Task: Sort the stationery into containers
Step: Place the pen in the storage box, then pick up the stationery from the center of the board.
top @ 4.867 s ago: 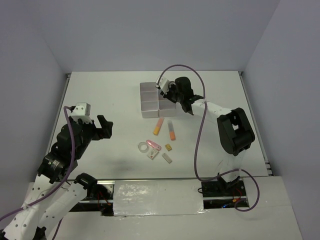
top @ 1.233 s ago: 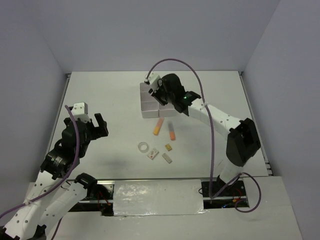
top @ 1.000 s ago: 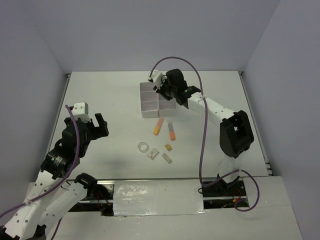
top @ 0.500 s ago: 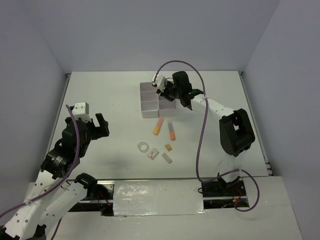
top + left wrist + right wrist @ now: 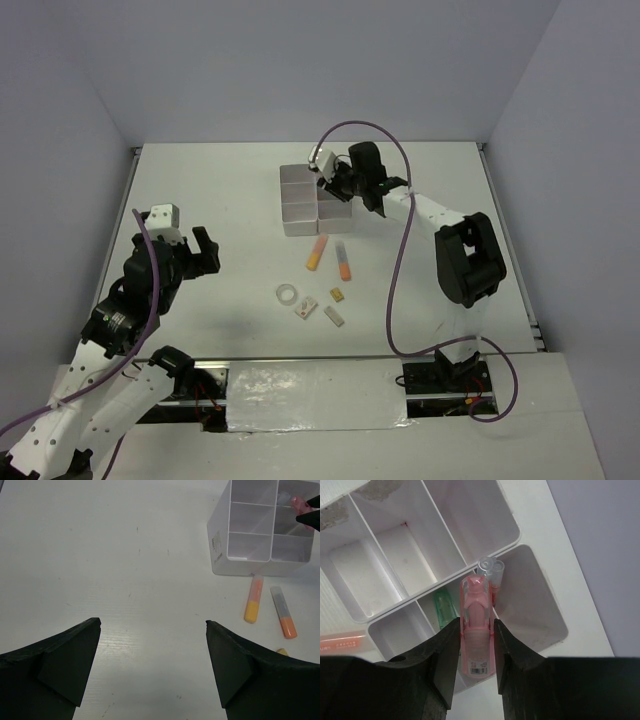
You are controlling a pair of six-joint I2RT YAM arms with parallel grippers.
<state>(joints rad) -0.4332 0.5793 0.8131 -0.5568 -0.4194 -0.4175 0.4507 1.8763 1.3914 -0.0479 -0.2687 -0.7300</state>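
Our right fingers (image 5: 440, 665) clamp a pink item (image 5: 477, 630) above the boxes (image 5: 465, 515). Our left fingers (image 5: 60, 665) stand wide apart over the surface (image 5: 125, 555).

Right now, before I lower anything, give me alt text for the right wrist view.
The right gripper is clamped on a pink pen-shaped item, holding it over the white containers. Below it, inside the containers, lie a green highlighter and clear-capped pens. A peach highlighter shows at the left edge, outside them.
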